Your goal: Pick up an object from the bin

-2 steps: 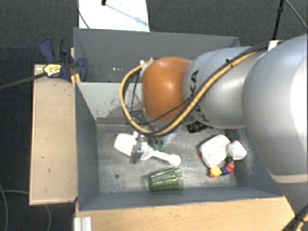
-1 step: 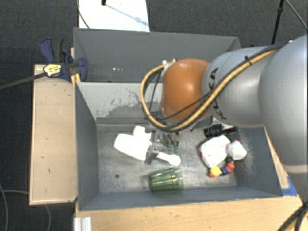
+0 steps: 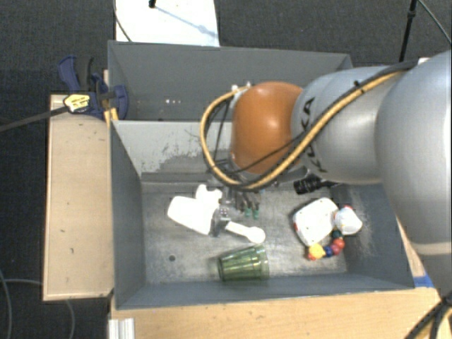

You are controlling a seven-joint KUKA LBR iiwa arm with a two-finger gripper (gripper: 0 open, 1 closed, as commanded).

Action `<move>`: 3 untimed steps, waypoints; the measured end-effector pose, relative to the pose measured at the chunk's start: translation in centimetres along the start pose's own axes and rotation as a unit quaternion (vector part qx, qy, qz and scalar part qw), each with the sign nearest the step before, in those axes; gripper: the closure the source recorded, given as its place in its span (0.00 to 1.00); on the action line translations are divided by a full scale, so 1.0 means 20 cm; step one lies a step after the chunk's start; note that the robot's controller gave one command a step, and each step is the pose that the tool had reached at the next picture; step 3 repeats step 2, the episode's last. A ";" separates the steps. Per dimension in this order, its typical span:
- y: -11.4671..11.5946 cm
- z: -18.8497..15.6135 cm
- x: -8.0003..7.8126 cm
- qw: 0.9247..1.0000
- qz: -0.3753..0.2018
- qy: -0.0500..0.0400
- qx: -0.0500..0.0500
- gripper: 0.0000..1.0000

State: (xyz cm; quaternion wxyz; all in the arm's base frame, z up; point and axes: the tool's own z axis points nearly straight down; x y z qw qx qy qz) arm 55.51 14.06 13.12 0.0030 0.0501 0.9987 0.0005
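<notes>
My gripper (image 3: 236,205) hangs low below the arm's orange cover, near the middle of the bin. It is right beside a white flat plastic piece (image 3: 192,212) that lies to its left on the floor. A white spoon-like handle (image 3: 246,233) lies just below the gripper. Whether the gripper touches either one cannot be told. A green translucent cup (image 3: 244,265) lies on its side near the bin's front wall.
A white toy with red, yellow and blue beads (image 3: 323,226) rests at the right of the bin floor. The arm and its cover hide the back middle of the bin. Bare floor shows at the front left.
</notes>
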 end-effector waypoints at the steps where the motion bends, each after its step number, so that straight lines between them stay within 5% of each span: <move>1: 0.04 0.15 0.01 1.000 0.015 0.000 -0.001 0.00; 2: -0.01 0.26 -0.07 1.000 0.024 -0.001 -0.004 1.00; 3: -0.01 0.26 -0.07 1.000 0.024 -0.001 -0.004 1.00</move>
